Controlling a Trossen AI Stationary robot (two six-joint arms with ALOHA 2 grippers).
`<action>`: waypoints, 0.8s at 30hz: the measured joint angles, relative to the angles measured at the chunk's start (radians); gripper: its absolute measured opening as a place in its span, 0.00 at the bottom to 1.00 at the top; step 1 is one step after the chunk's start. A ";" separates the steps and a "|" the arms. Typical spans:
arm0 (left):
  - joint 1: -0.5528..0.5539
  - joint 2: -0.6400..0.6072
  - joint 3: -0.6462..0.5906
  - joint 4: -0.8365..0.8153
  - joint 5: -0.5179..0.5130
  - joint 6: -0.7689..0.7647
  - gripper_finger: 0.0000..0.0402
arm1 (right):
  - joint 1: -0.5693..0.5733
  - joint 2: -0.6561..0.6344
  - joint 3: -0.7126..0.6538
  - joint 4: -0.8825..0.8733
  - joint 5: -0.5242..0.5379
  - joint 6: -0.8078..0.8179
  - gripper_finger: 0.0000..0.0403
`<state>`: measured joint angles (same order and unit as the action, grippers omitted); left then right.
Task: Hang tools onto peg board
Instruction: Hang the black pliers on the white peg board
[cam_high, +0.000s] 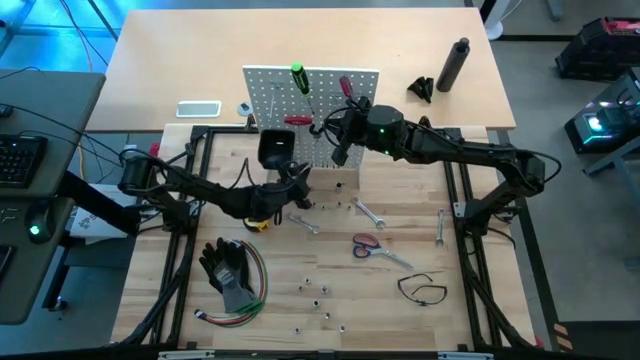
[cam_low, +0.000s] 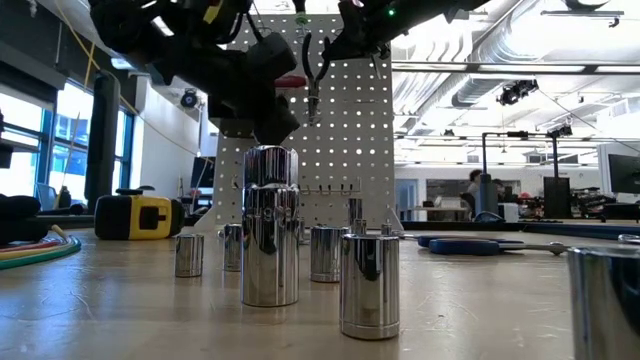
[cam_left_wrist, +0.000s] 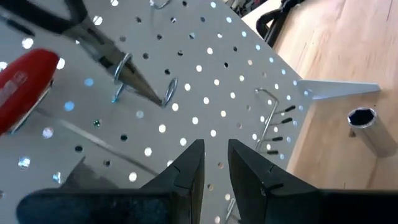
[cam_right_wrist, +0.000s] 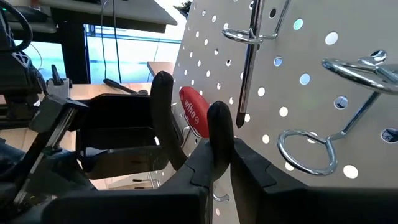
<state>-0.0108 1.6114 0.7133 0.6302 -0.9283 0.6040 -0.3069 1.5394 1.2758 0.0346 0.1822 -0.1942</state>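
Note:
The white peg board (cam_high: 318, 105) stands upright at the table's far middle. A green screwdriver (cam_high: 298, 78), a red screwdriver (cam_high: 346, 88) and a red-handled tool (cam_high: 297, 120) hang on it, and a black bin (cam_high: 275, 148) sits on its front. My right gripper (cam_high: 337, 130) is at the board's front, shut on black-handled needle-nose pliers (cam_left_wrist: 124, 68). My left gripper (cam_left_wrist: 215, 167) is open by a narrow gap and empty. It is in front of the board's lower part, beside the bin (cam_high: 297, 185). My right gripper pinches one of the pliers' two black handles (cam_right_wrist: 214, 140) between its fingers, and the handles' free ends (cam_right_wrist: 163, 84) stick out beyond the fingertips. The pliers are clear of the table, nose down in the low view (cam_low: 313, 85). The nose (cam_left_wrist: 140, 87) lies in the board's wire ring hooks (cam_left_wrist: 170, 92).
On the table lie a yellow tape measure (cam_high: 262, 222), silver wrenches (cam_high: 370, 212), red scissors (cam_high: 367, 245), a thin black loop (cam_high: 420, 288), several chrome sockets (cam_high: 320, 295), black gloves (cam_high: 228, 270) and coloured wires. A black bottle (cam_high: 455, 65) and a phone (cam_high: 198, 108) lie behind the board.

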 joint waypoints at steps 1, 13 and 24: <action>-0.001 -0.008 -0.010 0.003 -0.001 -0.012 0.16 | 0.000 0.000 0.000 0.000 0.000 -0.001 0.05; -0.025 -0.065 -0.157 0.194 0.026 -0.053 0.24 | 0.000 0.000 0.000 -0.010 0.008 -0.009 0.05; -0.054 -0.064 -0.231 0.294 0.036 -0.154 0.29 | -0.001 0.001 0.000 -0.012 0.008 -0.006 0.05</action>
<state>-0.0645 1.5471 0.4824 0.9244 -0.8918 0.4501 -0.3077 1.5403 1.2758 0.0227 0.1905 -0.2005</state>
